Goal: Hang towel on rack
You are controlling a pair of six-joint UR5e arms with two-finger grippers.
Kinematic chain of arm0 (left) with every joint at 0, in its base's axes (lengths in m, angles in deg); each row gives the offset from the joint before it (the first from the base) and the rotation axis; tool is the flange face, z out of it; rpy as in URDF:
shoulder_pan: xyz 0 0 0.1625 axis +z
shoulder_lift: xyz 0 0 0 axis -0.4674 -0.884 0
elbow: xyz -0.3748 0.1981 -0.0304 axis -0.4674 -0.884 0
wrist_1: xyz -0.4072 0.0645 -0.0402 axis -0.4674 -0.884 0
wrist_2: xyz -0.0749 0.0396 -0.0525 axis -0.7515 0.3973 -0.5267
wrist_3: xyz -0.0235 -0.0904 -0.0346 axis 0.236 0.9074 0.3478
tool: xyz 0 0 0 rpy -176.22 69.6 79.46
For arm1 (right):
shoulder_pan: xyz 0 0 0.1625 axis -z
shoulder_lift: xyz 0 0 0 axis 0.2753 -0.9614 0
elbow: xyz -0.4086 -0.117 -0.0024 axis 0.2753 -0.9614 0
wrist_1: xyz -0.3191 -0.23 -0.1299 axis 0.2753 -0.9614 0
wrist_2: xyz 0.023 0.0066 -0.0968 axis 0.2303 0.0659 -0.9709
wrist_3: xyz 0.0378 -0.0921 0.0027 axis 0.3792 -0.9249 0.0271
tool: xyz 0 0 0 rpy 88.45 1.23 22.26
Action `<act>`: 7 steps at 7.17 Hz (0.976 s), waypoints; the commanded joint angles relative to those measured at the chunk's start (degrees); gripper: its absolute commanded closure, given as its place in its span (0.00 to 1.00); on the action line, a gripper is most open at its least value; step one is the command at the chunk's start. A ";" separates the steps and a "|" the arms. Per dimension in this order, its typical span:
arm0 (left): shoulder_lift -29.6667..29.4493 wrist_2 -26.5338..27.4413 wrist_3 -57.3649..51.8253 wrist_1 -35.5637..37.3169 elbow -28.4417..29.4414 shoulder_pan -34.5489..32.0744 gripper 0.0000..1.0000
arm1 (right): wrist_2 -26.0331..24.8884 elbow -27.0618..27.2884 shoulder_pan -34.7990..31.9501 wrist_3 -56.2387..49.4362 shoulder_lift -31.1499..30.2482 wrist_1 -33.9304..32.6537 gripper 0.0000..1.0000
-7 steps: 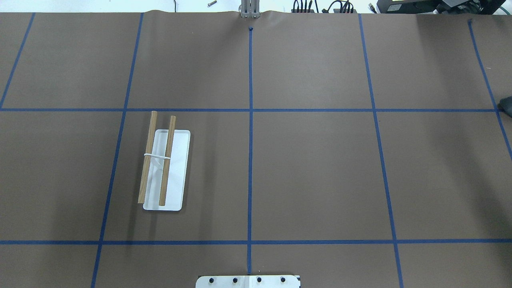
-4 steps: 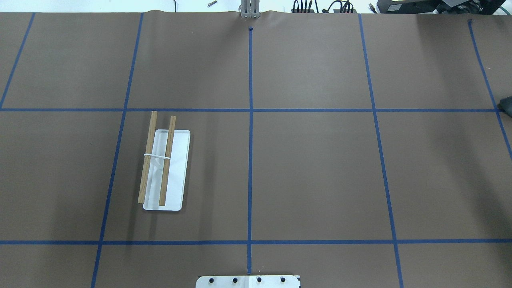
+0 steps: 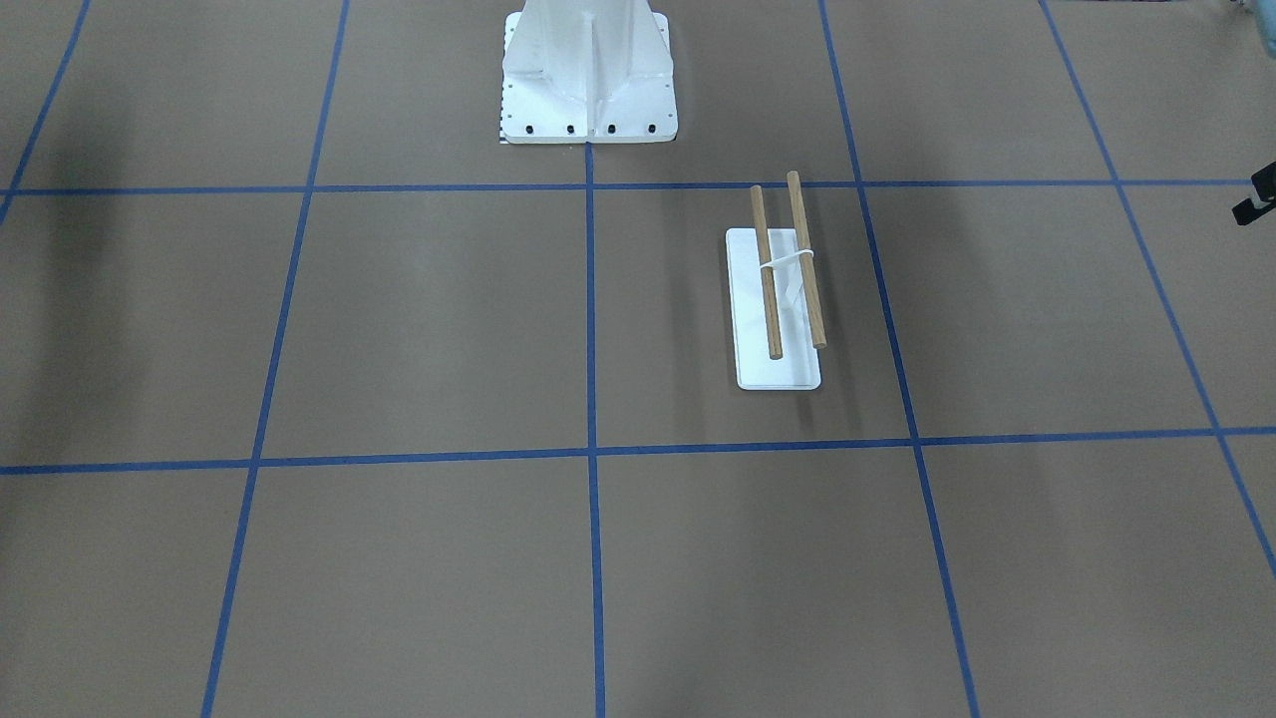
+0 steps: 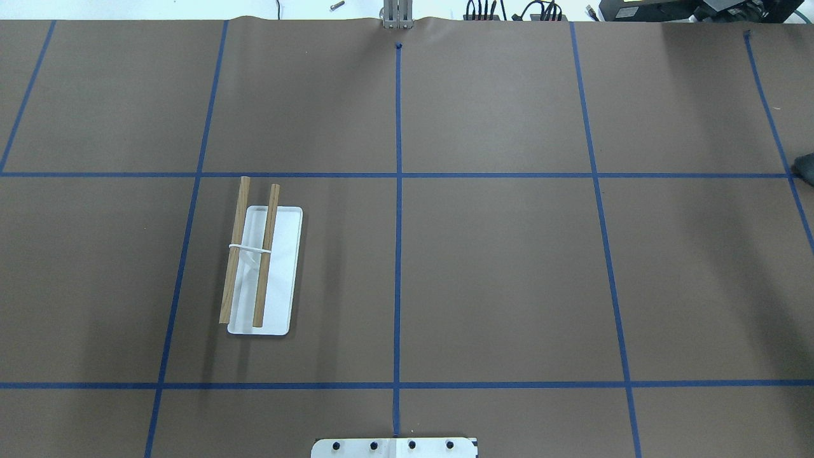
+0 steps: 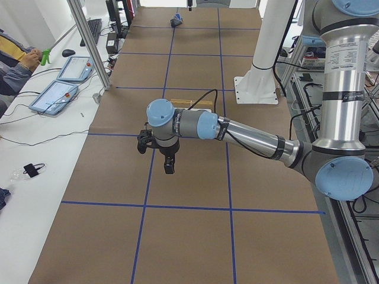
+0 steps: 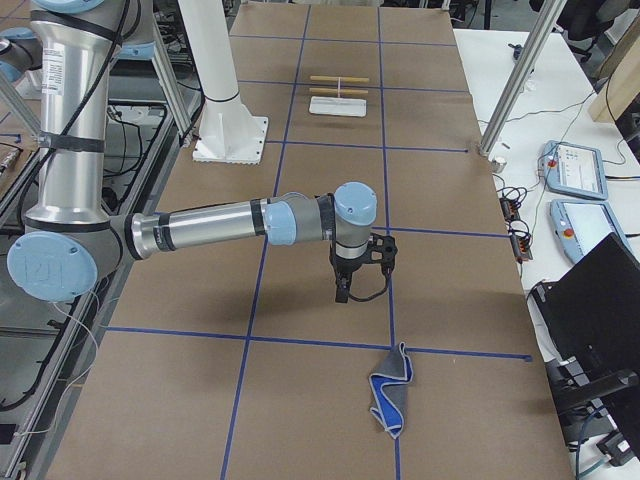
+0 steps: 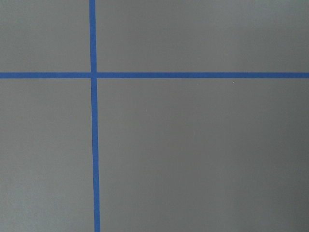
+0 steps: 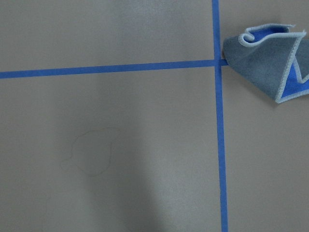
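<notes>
The rack [image 4: 261, 267] stands on the robot's left half of the table: a white flat base and two parallel wooden rods, bare. It also shows in the front view [image 3: 778, 299] and far off in the right side view [image 6: 340, 95]. The towel [image 6: 392, 392] lies crumpled, grey with blue folds, at a tape crossing near the table's right end. It shows at the top right of the right wrist view [image 8: 270, 58]. My right gripper [image 6: 343, 293] hangs above the table short of the towel. My left gripper [image 5: 169, 168] hangs over bare table. Both are open.
The white robot mount [image 3: 588, 80] stands at the table's middle rear edge. Blue tape lines [image 4: 398, 254] divide the brown table cover. Tablets [image 6: 575, 170] and cables lie on the side bench. An operator [image 5: 18, 56] sits beside the table.
</notes>
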 commanded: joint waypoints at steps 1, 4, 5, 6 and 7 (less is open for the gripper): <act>-0.04 0.07 -0.03 -0.08 0.01 0.00 0.02 | 1.25 0.16 0.01 -0.30 0.16 0.23 0.00; -0.04 0.07 -0.03 0.01 0.19 0.00 0.02 | 1.34 0.25 0.01 -0.39 0.52 0.24 0.00; -0.04 0.07 -0.03 -0.08 0.19 0.00 0.02 | 1.43 0.51 0.19 -0.30 0.69 0.24 0.00; -0.04 0.07 -0.03 0.01 0.19 0.00 0.02 | 1.95 0.69 0.28 -0.21 0.95 0.24 0.00; -0.04 0.07 -0.03 0.01 0.19 0.09 0.02 | 2.22 0.78 0.36 -0.04 1.48 0.24 0.00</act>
